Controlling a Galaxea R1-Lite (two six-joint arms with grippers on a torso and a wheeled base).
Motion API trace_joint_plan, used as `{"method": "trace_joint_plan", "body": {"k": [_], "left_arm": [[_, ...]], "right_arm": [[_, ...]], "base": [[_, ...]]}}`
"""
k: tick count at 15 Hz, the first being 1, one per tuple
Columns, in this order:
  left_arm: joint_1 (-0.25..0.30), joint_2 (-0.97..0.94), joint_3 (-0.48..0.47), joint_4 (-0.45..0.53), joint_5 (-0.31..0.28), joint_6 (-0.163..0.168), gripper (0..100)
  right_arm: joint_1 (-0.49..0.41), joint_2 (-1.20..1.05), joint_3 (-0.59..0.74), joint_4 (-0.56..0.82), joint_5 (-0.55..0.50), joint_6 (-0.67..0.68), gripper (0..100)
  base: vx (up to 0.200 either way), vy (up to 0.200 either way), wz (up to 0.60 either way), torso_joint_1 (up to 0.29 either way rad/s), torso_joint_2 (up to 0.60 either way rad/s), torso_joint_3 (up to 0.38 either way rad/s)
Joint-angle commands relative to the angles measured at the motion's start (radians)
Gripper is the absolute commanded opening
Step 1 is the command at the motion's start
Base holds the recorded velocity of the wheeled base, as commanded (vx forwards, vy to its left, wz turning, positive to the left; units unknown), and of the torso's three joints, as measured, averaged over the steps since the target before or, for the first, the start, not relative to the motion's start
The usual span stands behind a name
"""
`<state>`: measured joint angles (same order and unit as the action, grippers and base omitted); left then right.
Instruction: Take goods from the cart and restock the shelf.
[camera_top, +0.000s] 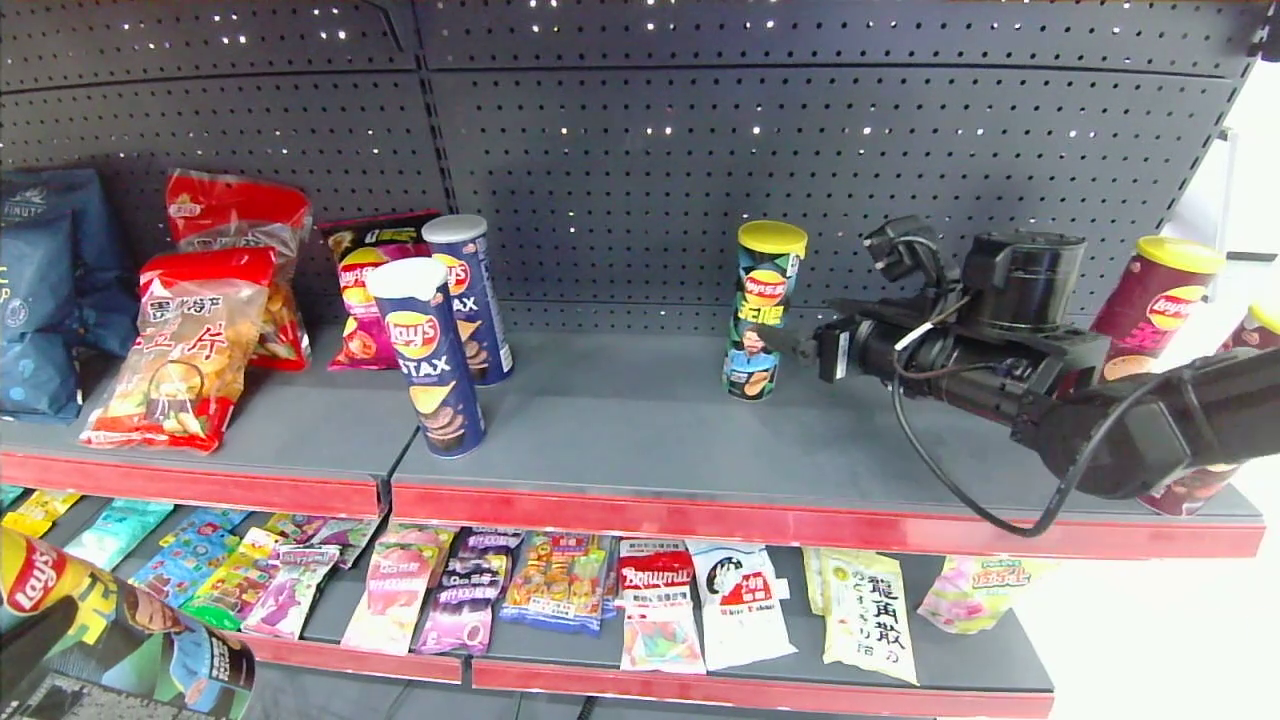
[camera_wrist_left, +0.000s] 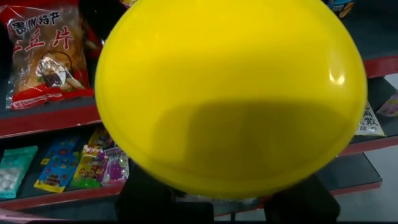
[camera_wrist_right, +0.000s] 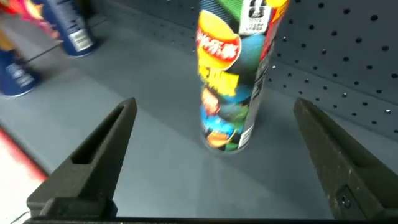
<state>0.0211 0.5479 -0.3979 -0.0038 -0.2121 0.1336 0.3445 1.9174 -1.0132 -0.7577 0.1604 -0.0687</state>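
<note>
Our right gripper (camera_wrist_right: 214, 115) is spread wide and holds nothing. At its 9 o'clock in the head view, a yellow-lidded chip can (camera_top: 762, 310) stands upright on the top shelf (camera_top: 640, 430), just beyond the fingertips. Two blue chip cans (camera_top: 430, 350) stand farther toward 9 o'clock. Our left gripper (camera_wrist_left: 217, 205) grips a second chip can (camera_top: 110, 640), low at 7 o'clock below the shelf edge.
</note>
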Motion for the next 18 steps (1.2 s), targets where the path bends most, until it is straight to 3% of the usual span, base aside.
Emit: {"method": "trace_joint_plan", "body": {"k": [1,18], "left_arm": [[0.0,-0.002,0.001,-0.001,0.0,0.0,0],[0.0,-0.003,0.004,-0.001,0.007,0.0,0]], "right_arm": [[0.001,0.061,-0.054,0.0,-0.022,0.001,100],[0.002,0.241,-0.321,0.001,-0.047,0.0,100]], "base": [[0.0,0.0,0.0,0.0,0.0,0.0],[0.0,0.0,0.0,0.0,0.0,0.0]]}}
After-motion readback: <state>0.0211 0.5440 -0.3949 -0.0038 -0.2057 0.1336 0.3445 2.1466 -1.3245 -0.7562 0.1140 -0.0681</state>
